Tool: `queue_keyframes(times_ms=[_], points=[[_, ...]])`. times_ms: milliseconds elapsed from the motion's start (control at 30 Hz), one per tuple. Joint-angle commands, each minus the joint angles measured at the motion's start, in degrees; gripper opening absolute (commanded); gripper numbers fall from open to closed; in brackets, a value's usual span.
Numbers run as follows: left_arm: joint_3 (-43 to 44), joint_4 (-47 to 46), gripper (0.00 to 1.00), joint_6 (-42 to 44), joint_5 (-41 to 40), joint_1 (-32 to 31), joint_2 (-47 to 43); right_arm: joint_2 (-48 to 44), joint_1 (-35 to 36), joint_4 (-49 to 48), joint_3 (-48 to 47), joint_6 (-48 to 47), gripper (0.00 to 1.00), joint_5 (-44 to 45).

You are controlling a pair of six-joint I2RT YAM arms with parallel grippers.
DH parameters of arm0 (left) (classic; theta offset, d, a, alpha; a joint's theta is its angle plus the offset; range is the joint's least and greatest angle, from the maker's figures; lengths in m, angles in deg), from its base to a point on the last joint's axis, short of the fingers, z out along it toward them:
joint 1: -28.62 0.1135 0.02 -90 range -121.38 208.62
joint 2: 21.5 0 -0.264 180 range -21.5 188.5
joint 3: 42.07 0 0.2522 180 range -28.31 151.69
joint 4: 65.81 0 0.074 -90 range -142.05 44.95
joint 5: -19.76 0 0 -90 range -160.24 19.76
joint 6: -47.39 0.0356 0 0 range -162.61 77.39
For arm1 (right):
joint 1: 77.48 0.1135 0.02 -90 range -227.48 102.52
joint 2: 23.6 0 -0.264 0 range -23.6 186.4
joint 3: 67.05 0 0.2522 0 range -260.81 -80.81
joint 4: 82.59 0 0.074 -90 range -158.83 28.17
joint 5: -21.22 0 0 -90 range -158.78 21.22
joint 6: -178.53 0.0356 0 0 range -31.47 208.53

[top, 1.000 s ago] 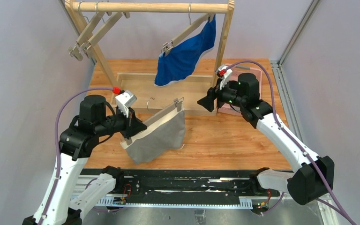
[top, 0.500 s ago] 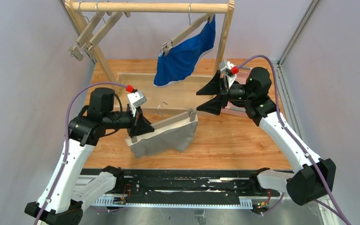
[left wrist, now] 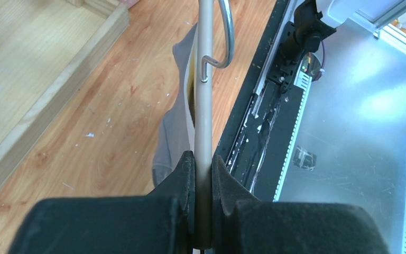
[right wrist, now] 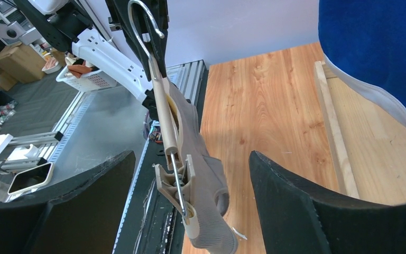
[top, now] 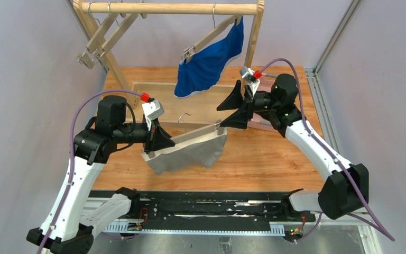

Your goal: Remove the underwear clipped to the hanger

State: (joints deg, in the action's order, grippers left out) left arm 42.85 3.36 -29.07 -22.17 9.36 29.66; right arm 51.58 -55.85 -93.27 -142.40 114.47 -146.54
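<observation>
The grey underwear (top: 190, 153) hangs from a wooden clip hanger (top: 190, 136) held above the table. My left gripper (top: 158, 144) is shut on the hanger's left end; in the left wrist view the bar (left wrist: 205, 106) runs between my fingers (left wrist: 203, 159) with grey cloth (left wrist: 177, 121) beside it. My right gripper (top: 231, 110) is open, and the hanger's right clip (right wrist: 177, 182) and grey cloth (right wrist: 206, 211) lie between its fingers (right wrist: 191, 159) without touching them. The blue underwear (top: 209, 61) hangs clipped to a hanger on the rack, also seen in the right wrist view (right wrist: 375, 47). The black underwear is out of view.
The wooden rack (top: 174, 8) stands at the back with empty hangers (top: 103, 37) at its left. Its right post (top: 254, 37) is close behind my right gripper. The rack's wooden base frame (top: 153, 100) lies on the table. A pink object (top: 267, 87) sits behind my right arm.
My left gripper has carried the hanger and grey underwear rightward and more level. My right gripper has opened and moved so its fingers straddle the hanger's right clip.
</observation>
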Motion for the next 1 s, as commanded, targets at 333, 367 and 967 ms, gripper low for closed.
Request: queue_keyframes(times_ms=[333,367,967], points=[[0.69,-3.18,0.0,-0.73,0.33,-0.5,-0.79,0.58,2.31,-2.05,0.19,1.57,0.76,0.24],[0.66,-3.67,0.0,-1.06,0.47,-0.51,-0.79,0.68,2.48,-1.66,0.15,1.31,0.75,0.24],[0.93,-6.02,0.0,-3.31,-0.59,-0.45,-0.88,0.61,3.42,3.57,-0.18,-3.8,0.06,0.91]])
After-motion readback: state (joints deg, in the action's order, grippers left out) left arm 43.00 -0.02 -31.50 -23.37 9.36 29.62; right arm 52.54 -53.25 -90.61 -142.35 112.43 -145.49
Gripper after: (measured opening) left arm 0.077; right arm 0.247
